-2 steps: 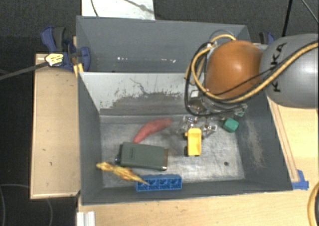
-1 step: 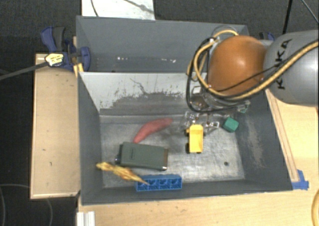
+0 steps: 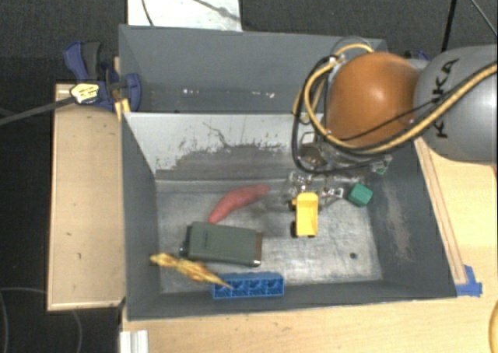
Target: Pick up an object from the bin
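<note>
Here the tool (image 3: 311,188) stands low in the right half of the bin (image 3: 233,71), directly at the upper end of a yellow block (image 3: 305,219). If the block rests on the bin floor or is already a little raised, I cannot decide. Whether the tool is open or closed I also cannot tell, because the arm's orange cover and the cables stand over it. A small green piece (image 3: 359,194) lies just beside it on the right. The risk, in my judgement: the tool meets only the block's end, so on lifting the block may tilt and slip out, or the green piece gets pushed.
</note>
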You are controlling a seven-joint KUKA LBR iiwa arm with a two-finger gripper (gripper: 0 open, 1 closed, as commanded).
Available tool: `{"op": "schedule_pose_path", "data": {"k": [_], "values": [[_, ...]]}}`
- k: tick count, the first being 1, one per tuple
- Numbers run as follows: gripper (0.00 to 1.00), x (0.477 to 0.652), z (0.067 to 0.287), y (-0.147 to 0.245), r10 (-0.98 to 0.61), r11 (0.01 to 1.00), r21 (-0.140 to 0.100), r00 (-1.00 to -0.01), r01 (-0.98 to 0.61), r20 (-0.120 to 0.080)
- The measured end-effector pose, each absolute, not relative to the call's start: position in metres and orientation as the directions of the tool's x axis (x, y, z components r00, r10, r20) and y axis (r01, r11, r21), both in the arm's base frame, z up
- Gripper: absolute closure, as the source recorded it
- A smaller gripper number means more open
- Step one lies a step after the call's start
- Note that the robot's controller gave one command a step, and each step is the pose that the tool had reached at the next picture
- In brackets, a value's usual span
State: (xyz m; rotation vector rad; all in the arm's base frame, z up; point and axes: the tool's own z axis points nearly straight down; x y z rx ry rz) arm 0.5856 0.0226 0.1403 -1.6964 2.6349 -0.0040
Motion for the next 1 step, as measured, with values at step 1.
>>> {"op": "schedule_pose_path", "data": {"k": [1], "values": [[1.0,0.5848,0.1432,0.0227,-0.91,0.415,-0.002,-0.415,-0.91,-0.004]]}}
